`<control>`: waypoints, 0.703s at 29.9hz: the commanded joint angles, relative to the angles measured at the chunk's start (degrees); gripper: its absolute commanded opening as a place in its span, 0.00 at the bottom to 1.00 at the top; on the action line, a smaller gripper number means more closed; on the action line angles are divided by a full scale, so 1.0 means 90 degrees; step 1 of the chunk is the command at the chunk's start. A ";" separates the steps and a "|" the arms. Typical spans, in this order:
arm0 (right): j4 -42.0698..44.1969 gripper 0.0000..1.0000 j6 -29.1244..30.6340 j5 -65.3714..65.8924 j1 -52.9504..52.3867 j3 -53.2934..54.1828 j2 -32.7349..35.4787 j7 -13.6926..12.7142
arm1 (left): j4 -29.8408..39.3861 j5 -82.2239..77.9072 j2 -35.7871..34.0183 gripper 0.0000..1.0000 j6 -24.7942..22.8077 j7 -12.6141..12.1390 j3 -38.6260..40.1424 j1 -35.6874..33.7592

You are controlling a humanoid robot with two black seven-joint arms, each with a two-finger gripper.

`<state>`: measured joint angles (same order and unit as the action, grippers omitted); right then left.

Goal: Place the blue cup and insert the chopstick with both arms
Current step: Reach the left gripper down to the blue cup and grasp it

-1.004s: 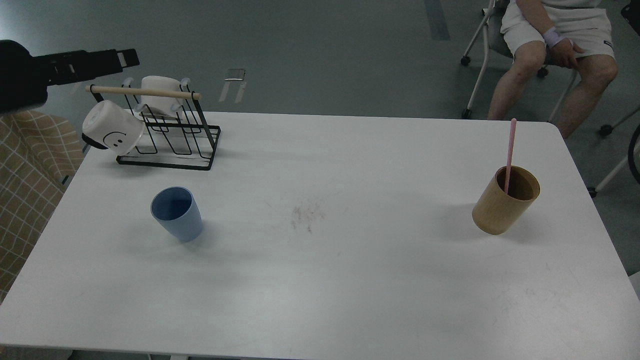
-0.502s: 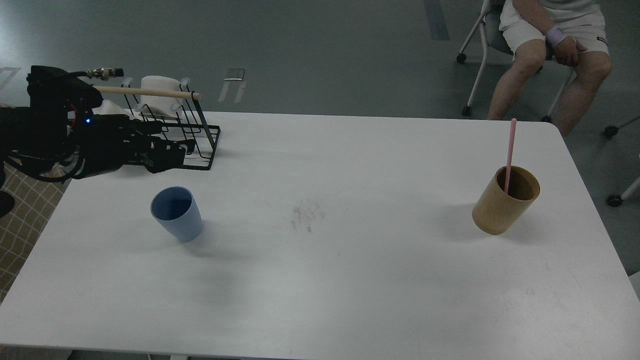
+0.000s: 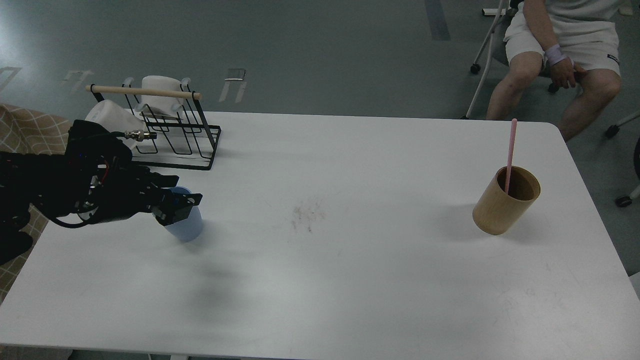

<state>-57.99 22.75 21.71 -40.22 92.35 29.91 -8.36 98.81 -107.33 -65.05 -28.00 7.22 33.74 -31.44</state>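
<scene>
The light-blue cup [image 3: 189, 227] stands upright on the white table [image 3: 350, 260] at the left, its upper part hidden behind my left gripper [image 3: 186, 190]. The gripper comes in from the left at the cup's rim. Its two dark fingers [image 3: 170, 179] are spread, with a bit of the rim showing between them; I cannot tell if they touch the cup. The pale-pink chopstick [image 3: 510, 150] stands leaning in the tan wooden holder [image 3: 502, 210] at the right. My right gripper is out of view.
A black wire rack [image 3: 185, 135] with a wooden rod [image 3: 145, 92] and white mugs [image 3: 107, 116] stands at the table's back left. A seated person [image 3: 560, 55] and chairs are beyond the far right corner. A faint smudge [image 3: 307, 212] marks the table's middle.
My left arm has swung down from above the rack toward me, and its gripper is now at the blue cup's rim. The cup, the holder and the chopstick have not moved.
</scene>
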 commanded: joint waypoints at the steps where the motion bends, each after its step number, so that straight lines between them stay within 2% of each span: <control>1: 0.0017 1.00 0.0012 0.0000 0.0006 0.0051 0.0007 -0.0009 | -0.0002 0.0002 0.0059 0.56 0.0000 0.0019 -0.0018 0.0144; 9: 0.0017 1.00 0.0041 0.0000 0.0006 0.0061 -0.0003 -0.0009 | -0.0256 -0.0144 0.0069 0.43 0.0000 0.0019 -0.0077 0.0291; 21: -0.0002 1.00 0.0041 0.0000 -0.0004 0.0061 0.0007 -0.0009 | -0.0510 -0.0154 0.0362 0.44 0.0000 0.0009 -0.0135 0.0300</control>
<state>-58.00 23.14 21.71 -40.20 92.90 29.91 -8.36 94.64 -108.73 -62.63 -28.00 7.38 32.54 -28.79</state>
